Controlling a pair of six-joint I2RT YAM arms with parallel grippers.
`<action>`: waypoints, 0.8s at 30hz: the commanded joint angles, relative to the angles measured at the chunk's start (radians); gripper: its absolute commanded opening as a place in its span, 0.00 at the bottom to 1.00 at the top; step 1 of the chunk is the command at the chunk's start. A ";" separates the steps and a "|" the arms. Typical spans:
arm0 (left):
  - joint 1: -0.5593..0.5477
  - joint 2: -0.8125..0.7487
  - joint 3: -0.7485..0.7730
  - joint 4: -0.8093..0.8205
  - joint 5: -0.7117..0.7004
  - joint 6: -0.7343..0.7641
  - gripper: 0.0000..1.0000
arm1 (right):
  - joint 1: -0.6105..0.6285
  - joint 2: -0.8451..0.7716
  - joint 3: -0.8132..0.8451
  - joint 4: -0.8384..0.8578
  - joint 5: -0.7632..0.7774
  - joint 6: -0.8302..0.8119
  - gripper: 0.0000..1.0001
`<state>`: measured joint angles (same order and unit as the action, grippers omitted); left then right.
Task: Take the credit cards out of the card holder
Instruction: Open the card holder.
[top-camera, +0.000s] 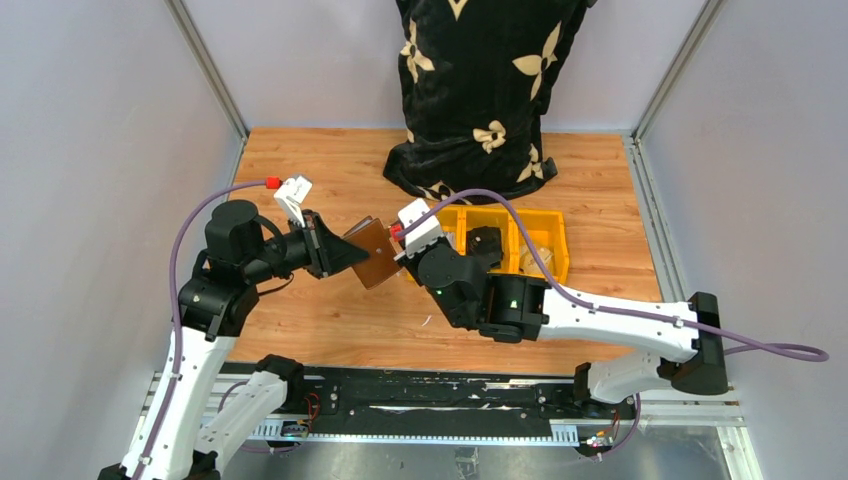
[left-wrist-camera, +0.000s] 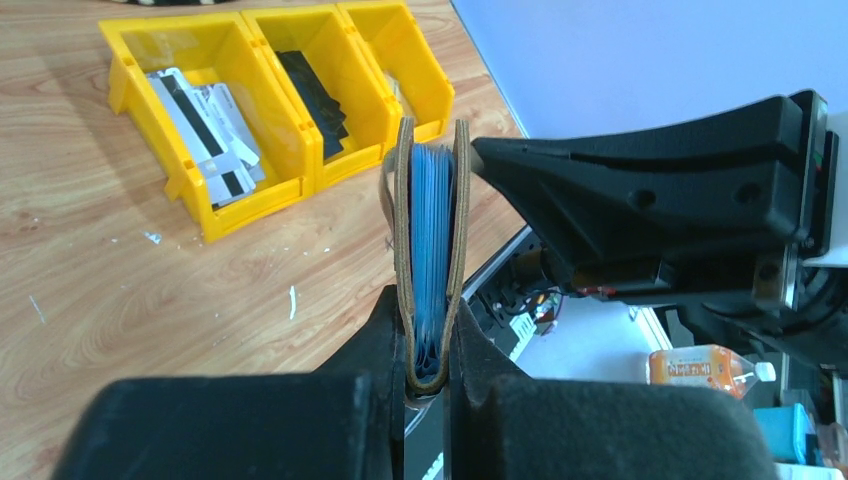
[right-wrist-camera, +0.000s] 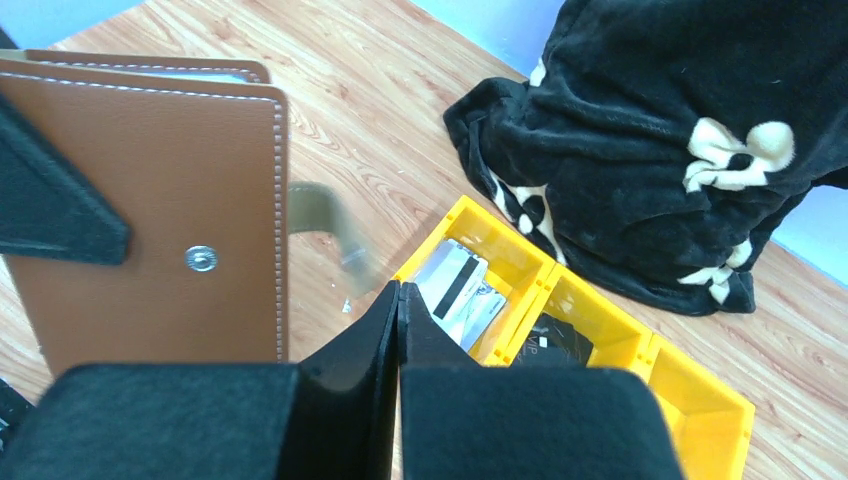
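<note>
Pinching the small brown leather-like folding card holder (top-camera: 377, 260) by its folded edge, the left claw (left-wrist-camera: 428, 345) holds it in the air above the light wooden desk (top-camera: 320, 325). Its covers are slightly parted, and between them we see thin blue-tinted leaves (left-wrist-camera: 432, 240); we cannot tell whether any are cards. At 3 o'clock of the holder in the top view sits the right claw (right-wrist-camera: 398, 300), its black fingers pressed together with nothing between them, just beside the outer cover with its silver snap stud (right-wrist-camera: 201, 259). A blurred tan strap (right-wrist-camera: 325, 215) sticks out from the holder's edge. Farther toward 3 o'clock a yellow plastic three-compartment bin (top-camera: 540, 213) rests on the desk. Grey-white credit cards with dark stripes (left-wrist-camera: 205, 130) lie in its 9 o'clock compartment, and a black flat object (left-wrist-camera: 315, 90) lies in the middle one. At 12 o'clock stands a black plush cloth with cream flower shapes (top-camera: 480, 90).
</note>
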<state>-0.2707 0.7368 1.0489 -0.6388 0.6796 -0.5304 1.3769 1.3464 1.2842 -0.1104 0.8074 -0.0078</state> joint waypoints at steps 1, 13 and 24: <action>0.002 -0.011 0.041 -0.001 0.035 0.006 0.00 | -0.028 -0.075 -0.043 0.015 -0.008 0.035 0.00; 0.002 -0.012 0.061 -0.002 0.094 0.020 0.00 | -0.125 -0.318 -0.273 0.153 -0.643 0.192 0.71; 0.002 -0.006 0.107 0.079 0.236 -0.055 0.00 | -0.128 -0.313 -0.404 0.505 -0.740 0.200 0.74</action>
<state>-0.2707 0.7361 1.1156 -0.6209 0.8257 -0.5453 1.2583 1.0267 0.8902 0.2058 0.1032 0.1680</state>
